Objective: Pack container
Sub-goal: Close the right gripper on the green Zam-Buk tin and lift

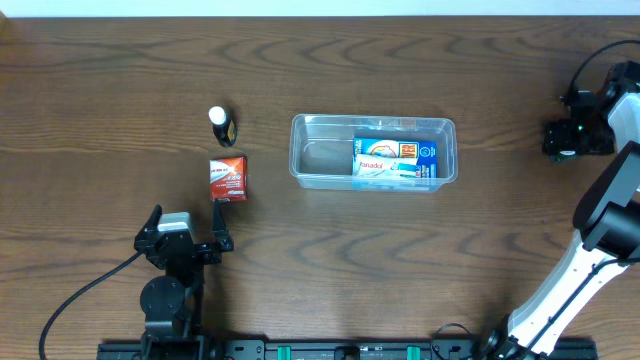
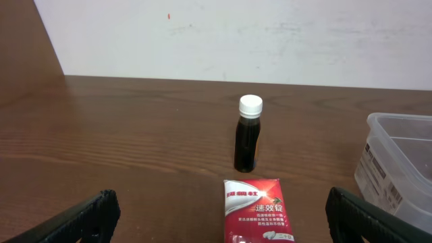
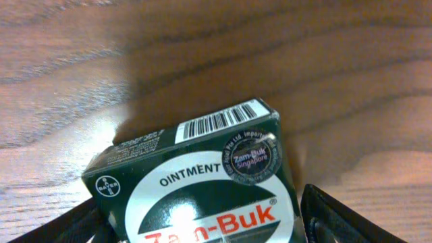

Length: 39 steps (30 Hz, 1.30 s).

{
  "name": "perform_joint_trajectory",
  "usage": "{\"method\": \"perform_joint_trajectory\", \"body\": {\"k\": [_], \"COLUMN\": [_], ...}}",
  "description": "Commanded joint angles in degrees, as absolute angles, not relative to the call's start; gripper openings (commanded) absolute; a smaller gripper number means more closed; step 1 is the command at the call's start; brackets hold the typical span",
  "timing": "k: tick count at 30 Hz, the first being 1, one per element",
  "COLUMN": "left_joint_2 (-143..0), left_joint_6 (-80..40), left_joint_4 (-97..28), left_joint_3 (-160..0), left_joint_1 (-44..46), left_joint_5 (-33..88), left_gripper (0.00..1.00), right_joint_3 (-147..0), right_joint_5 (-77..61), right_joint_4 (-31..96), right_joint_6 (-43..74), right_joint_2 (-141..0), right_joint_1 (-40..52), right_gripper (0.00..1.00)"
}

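1. A small dark bottle (image 1: 221, 125) with a white cap stands upright on the brown wooden counter (image 1: 100, 90), left of centre.
2. A red packet (image 1: 228, 178) lies flat just nearer than the bottle, not touching it.
3. A blue and white box (image 1: 395, 160) lies in the right part of the container (image 1: 320, 160).
4. A dark green ointment box (image 3: 202, 182) marked Zam-Buk rests on the counter.

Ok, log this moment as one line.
left gripper open, facing red packet | right gripper astride ointment box, grip unclear | container holds boxes | bottle, packet outside
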<state>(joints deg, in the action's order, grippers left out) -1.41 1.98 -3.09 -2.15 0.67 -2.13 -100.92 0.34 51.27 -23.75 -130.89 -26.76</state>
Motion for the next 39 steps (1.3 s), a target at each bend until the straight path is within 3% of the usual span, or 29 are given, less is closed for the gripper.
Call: {"method": "perform_joint_trajectory", "body": {"k": [1,15,27,35,39], "left_joint_2": [-1.48,-1.45,-1.48,-1.48,-1.48], "left_joint_6": [2.79,2.79,2.81,2.79,2.79], "left_joint_4": [-3.95,-3.95,-3.95,-3.95,-3.95], "left_joint_3": [-0.25,-0.25,-0.25,-0.25,-0.25], "left_joint_1": [0.69,0.69,0.69,0.69,0.69], "left_joint_5": [-3.22,-3.22,-3.22,-3.25,-3.22], "left_gripper": [0.98,0.98,0.98,0.98,0.98], "right_joint_3": [-101.06,-101.06,-101.03,-101.03,-101.03], "right_joint_5": [4.60,-7.97,1.10,0.51,-0.73], "right_joint_4": [51.68,54.78,51.51,49.65,49.65], "right_joint_6": [-21.67,-18.11,-19.18,-19.31,-19.31], "right_joint_2": [-131.81,-131.81,-131.81,-131.81,-131.81], "right_joint_1": [-26.55,-25.08,-24.95,-24.99,-25.02], "right_gripper": [0.80,0.79,0.90,0.90,0.85]}}
